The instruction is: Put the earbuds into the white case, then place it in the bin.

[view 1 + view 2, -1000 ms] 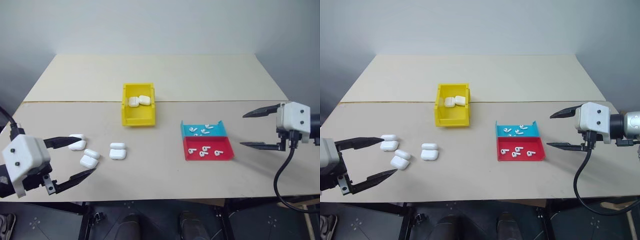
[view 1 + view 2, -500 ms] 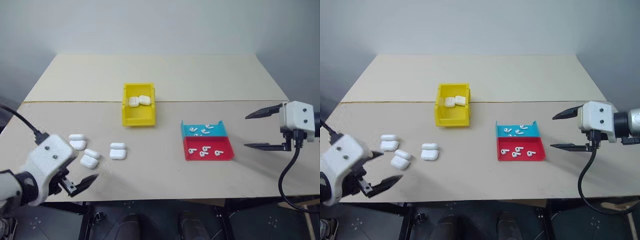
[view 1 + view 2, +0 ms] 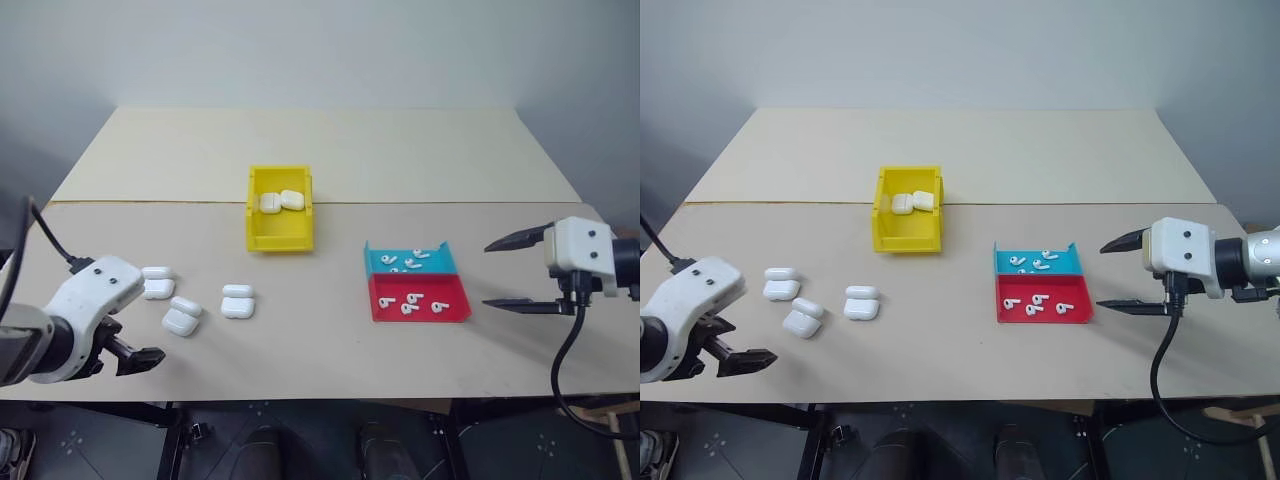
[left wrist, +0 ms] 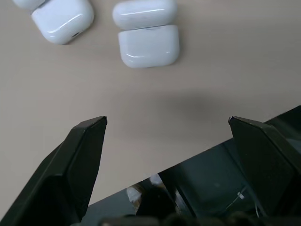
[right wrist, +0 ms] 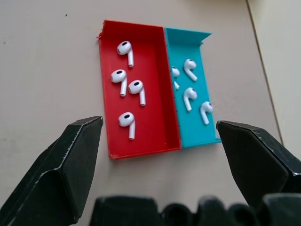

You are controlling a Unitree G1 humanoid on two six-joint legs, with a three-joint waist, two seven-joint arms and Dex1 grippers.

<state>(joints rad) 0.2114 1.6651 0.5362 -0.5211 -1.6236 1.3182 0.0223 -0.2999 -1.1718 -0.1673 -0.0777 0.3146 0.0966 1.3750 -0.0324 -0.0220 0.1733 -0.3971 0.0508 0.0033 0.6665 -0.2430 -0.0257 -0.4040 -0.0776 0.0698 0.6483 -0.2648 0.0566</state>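
Two grippers hover over the beige table (image 3: 330, 150), both spread wide and holding nothing. From the head views, the left gripper (image 3: 140, 356) hangs at the table's near left edge, close to three small glossy white open cases (image 3: 181, 316). The right gripper (image 3: 512, 272) stands just beside the shallow red tray (image 3: 420, 312) and the blue tray (image 3: 382, 263), both carrying tiny white earbuds (image 3: 410, 301). The bright yellow plastic bin (image 3: 278, 240) sits mid-table with two white cases inside; wide bare table lies around it.

From the left wrist view, the black fingers (image 4: 82, 155) stand far apart above the table edge, near one open case, not touching it.

From the right wrist view, the fingers (image 5: 75, 160) frame both trays from above. No writing is readable anywhere.
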